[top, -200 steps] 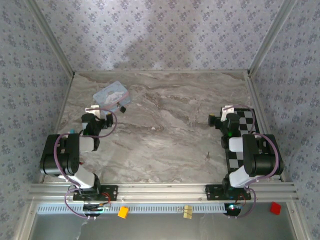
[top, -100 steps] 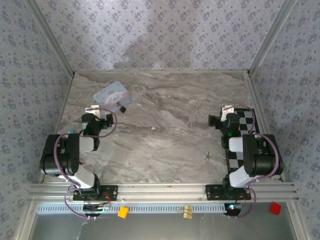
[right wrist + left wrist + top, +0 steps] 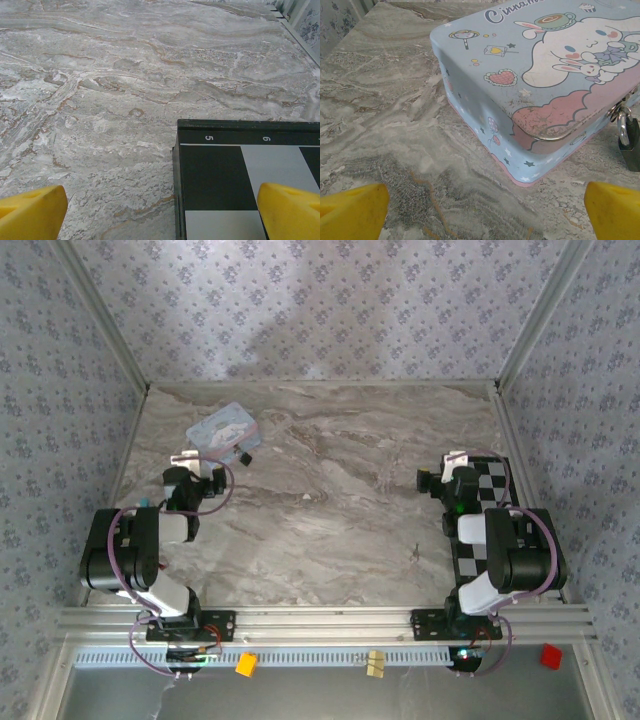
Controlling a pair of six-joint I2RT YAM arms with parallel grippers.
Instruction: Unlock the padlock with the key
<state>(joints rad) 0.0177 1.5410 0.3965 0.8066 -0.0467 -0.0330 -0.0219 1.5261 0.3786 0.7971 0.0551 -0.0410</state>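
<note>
Marble tabletop (image 3: 380, 100) — "Cinnamo" tin (image 3: 520, 90), padlock (image 3: 631, 146) on clasp (image 3: 616, 111) — checkerboard (image 3: 215, 185) numbered 5, 6.

Table (image 3: 380, 100): marble-look top, grey-brown veins, smooth, low sheen. Tin (image 3: 520, 75) near the table's far left corner: painted metal, light blue with a printed cartoon, satin gloss, scuffed at one corner with a thin silvery edge. Padlock (image 3: 631, 145): dark matt body, shiny silvery metal shackle. Fingertips (image 3: 355, 212) of left gripper (image 3: 480, 215) and right gripper (image 3: 160, 210): yellow, matt, plastic-looking. Checkerboard (image 3: 225, 175) at the table's right edge: flat, matt, printed. Rail (image 3: 320, 618) along the near edge: pale ribbed metal. Walls (image 3: 320, 310): matt patterned covering.
</note>
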